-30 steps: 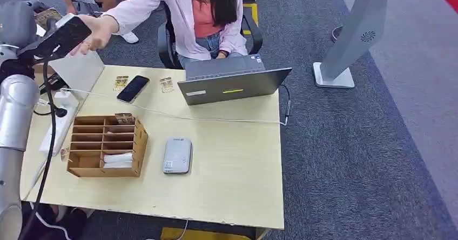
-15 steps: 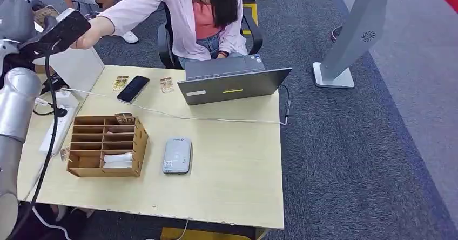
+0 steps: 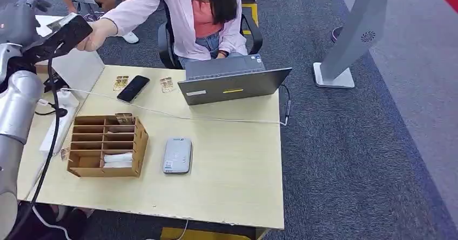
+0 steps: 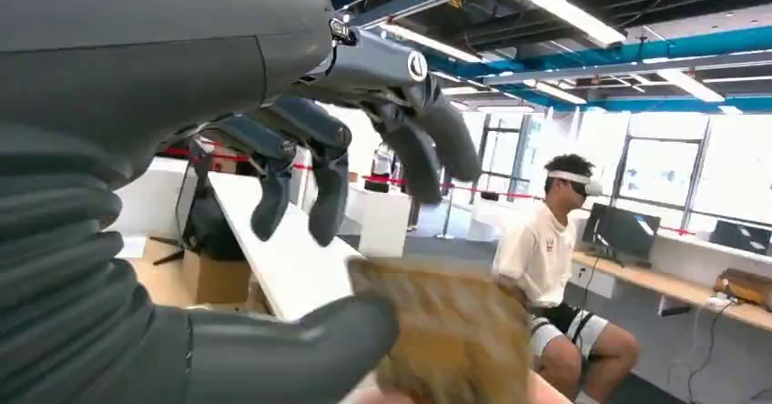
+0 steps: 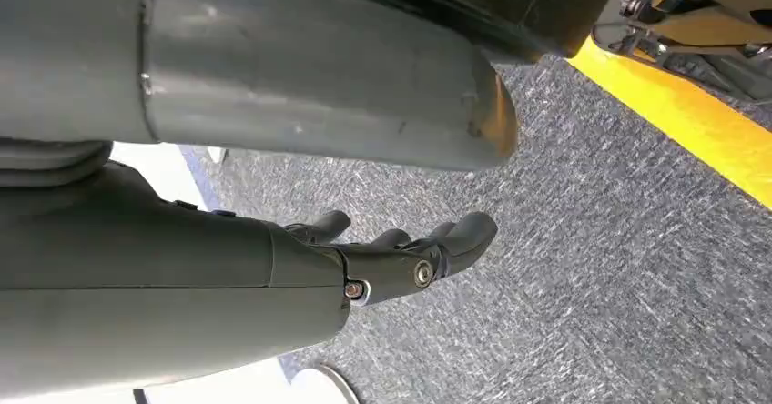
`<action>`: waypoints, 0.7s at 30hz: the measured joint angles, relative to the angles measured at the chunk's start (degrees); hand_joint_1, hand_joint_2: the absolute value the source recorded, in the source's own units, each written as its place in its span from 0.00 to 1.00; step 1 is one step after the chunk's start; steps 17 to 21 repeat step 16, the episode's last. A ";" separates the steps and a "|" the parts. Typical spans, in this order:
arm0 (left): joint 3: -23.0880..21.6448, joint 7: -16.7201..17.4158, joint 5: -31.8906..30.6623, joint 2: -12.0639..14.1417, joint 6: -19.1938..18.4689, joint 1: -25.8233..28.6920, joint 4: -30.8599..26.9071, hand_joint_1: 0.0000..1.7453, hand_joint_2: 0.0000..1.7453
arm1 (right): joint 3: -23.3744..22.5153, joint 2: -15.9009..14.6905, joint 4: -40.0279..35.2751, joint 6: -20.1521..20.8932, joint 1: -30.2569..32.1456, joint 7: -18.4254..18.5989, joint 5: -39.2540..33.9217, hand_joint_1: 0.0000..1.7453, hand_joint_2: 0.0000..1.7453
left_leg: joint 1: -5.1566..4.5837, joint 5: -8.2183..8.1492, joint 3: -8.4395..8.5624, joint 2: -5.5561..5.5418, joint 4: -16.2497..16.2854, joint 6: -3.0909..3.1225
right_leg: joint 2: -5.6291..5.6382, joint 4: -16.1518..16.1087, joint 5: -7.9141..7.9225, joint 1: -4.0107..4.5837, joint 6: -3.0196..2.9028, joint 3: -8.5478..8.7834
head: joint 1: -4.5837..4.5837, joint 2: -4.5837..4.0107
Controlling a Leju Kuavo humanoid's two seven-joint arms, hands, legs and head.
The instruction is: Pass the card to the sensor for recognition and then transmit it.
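The left hand (image 4: pixel 300 204) has its fingers spread, the blurred tan card (image 4: pixel 437 331) resting against the thumb while a person's hand (image 3: pixel 93 34) takes it; let go gently. The right hand (image 5: pixel 401 254) hangs with straight fingers, holding nothing

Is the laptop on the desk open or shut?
Open: the laptop has its lid raised, back toward the camera, keyboard deck facing the seated person. Whether it is on cannot be told.
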 joint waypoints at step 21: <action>1.77 -7.63 7.29 1.79 4.94 8.64 -10.43 0.00 1.00 | 0.00 -0.52 -0.02 -4.06 0.01 -0.74 -0.35 0.00 0.00 | -0.01 0.00 -0.01 0.02 -0.01 0.00 | 0.01 0.01 0.00 -0.01 0.00 0.02 | 0.00 0.00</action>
